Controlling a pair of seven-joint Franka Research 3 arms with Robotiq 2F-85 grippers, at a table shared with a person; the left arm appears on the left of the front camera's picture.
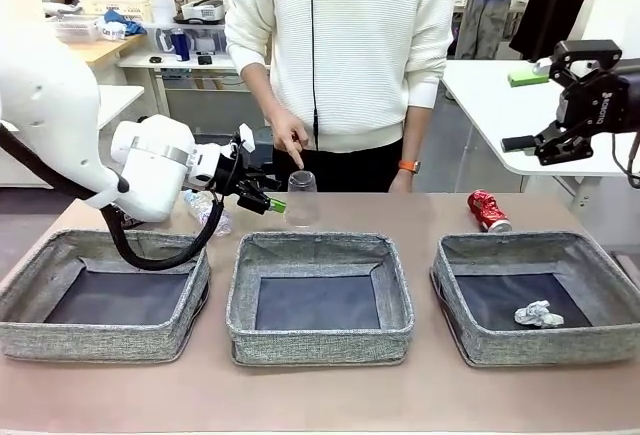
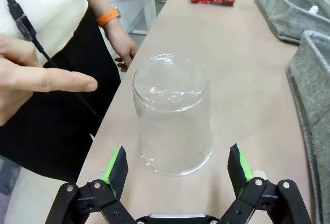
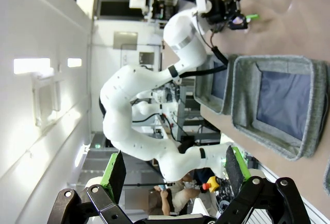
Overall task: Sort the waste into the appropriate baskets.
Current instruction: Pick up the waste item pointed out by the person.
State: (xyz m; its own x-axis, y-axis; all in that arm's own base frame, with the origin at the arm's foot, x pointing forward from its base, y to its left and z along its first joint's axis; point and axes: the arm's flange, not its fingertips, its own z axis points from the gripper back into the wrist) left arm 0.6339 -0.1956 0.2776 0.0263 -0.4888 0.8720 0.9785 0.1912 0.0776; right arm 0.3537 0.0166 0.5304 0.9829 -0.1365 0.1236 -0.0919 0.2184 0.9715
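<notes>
Clear plastic cup (image 2: 172, 116) stands inverted just before left hand (image 2: 177, 157), fingers (image 2: 116, 166) spread.

**Tight around the cup, bare table to its right**

The upturned clear plastic cup (image 1: 302, 198) stands on the brown table (image 1: 420, 220) inside the spread fingers of the left gripper (image 2: 177, 165), with a gap showing on either side. A person's pointing hand (image 1: 290, 140) hangs just above the cup's far side and crowds any way in from above. The far rim of the middle grey woven basket (image 1: 310, 243) lies near on the robot's side. To the right, the table strip runs bare as far as the crushed red can (image 1: 488, 210). The right gripper (image 1: 530, 149), fingers wide, hangs high, well apart from it all.
</notes>
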